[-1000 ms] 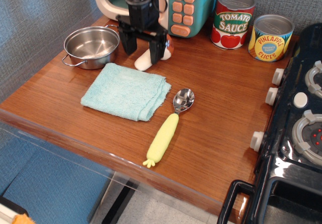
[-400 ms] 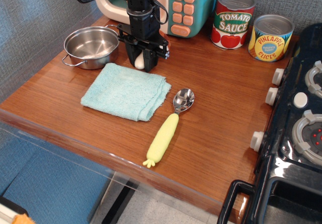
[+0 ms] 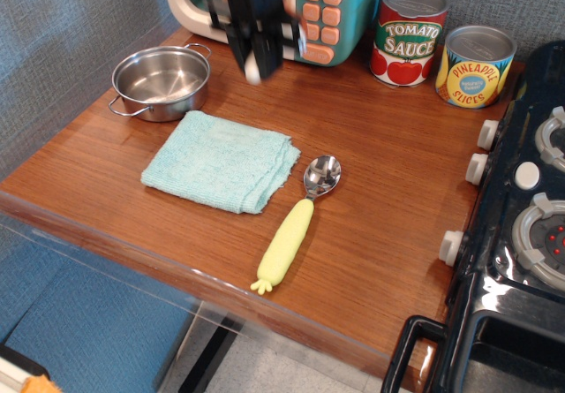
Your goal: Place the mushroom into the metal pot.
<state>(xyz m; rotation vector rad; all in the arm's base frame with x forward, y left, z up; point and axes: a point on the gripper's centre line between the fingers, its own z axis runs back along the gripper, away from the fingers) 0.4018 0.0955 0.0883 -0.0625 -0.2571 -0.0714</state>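
Observation:
The metal pot [image 3: 161, 81] is empty and stands at the back left of the wooden counter. My gripper [image 3: 254, 62] is raised above the counter, to the right of the pot and in front of the toy microwave. It is shut on the mushroom, whose white stem [image 3: 253, 69] hangs down between the fingers. The reddish-brown cap is hidden by the gripper.
A light blue cloth [image 3: 218, 161] lies in front of the pot. A yellow-handled spoon [image 3: 296, 224] lies right of the cloth. A teal toy microwave [image 3: 320, 9], a tomato sauce can [image 3: 408, 34] and a pineapple can [image 3: 475, 65] stand at the back. A black stove [image 3: 521, 234] is on the right.
My gripper closed on the mushroom lying on the counter and has lifted it straight up off the wood. The counter spot beside the cloth is now bare.

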